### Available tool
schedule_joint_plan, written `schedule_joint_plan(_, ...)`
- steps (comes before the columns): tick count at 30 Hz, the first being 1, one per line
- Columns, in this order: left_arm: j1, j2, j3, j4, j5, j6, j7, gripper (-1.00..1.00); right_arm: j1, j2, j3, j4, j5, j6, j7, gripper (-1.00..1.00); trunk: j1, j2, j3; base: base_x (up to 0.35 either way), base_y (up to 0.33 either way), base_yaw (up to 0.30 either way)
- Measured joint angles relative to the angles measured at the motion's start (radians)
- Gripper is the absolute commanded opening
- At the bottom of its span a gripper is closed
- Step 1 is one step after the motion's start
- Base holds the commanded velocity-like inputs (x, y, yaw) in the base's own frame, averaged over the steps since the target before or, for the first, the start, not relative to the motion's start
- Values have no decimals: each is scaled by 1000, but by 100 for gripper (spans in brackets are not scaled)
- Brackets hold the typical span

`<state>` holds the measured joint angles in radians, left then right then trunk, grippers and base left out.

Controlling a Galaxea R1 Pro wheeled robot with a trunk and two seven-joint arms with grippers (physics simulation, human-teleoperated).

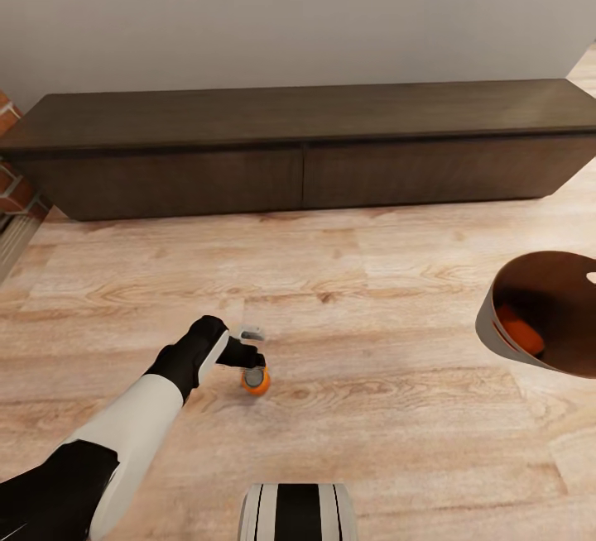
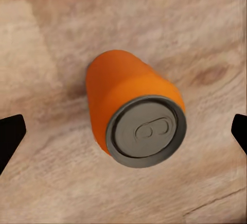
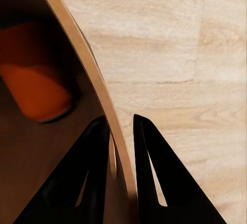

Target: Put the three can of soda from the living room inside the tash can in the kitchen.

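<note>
An orange can of soda (image 1: 256, 380) stands upright on the light wood floor, its grey top facing up. My left gripper (image 1: 252, 345) hangs just above it, open. In the left wrist view the same can of soda (image 2: 135, 112) sits between the two black fingertips (image 2: 10, 134), which are spread wide and not touching it. At the right the tash can (image 1: 497, 330) is held off the floor, grey outside and coppery-brown inside. My right gripper (image 3: 119, 121) is shut on the tash can rim (image 3: 77, 44). Another orange can (image 3: 33, 88) lies inside, also seen in the head view (image 1: 521, 332).
A long dark low cabinet (image 1: 298, 144) runs along the pale wall ahead. Brick fireplace edge (image 1: 12, 185) stands at the far left. My base (image 1: 298, 512) shows at the bottom. Open wood floor (image 1: 381, 293) spreads between the cabinet and me.
</note>
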<state>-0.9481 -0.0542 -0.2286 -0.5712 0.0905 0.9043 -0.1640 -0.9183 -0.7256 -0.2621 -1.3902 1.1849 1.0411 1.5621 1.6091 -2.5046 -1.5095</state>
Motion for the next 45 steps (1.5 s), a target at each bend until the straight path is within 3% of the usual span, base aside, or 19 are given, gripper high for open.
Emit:
schedule_joint_plan(11, 0, -3, 0, 1, 0, -23, 4, 100, 1, 0, 0, 0, -1, 0, 0, -100, 0, 0, 0, 71, 0, 0)
schedule_joint_plan(26, 0, -6, -1, 8, -2, -24, 5, 100, 2, 0, 1, 0, -1, 0, 0, -100, 7, -3, -58, 1, 0, 0)
schedule_joint_plan(40, 0, -6, -1, 8, -3, -24, 3, 100, -3, -1, 0, -1, 1, 0, 0, -100, 7, -4, -58, 0, 0, 0)
schedule_joint_plan(45, 0, -6, -1, 10, -3, -24, 3, 100, -19, -2, 0, 0, 2, 0, 0, -100, 9, -5, -77, 0, 0, 0)
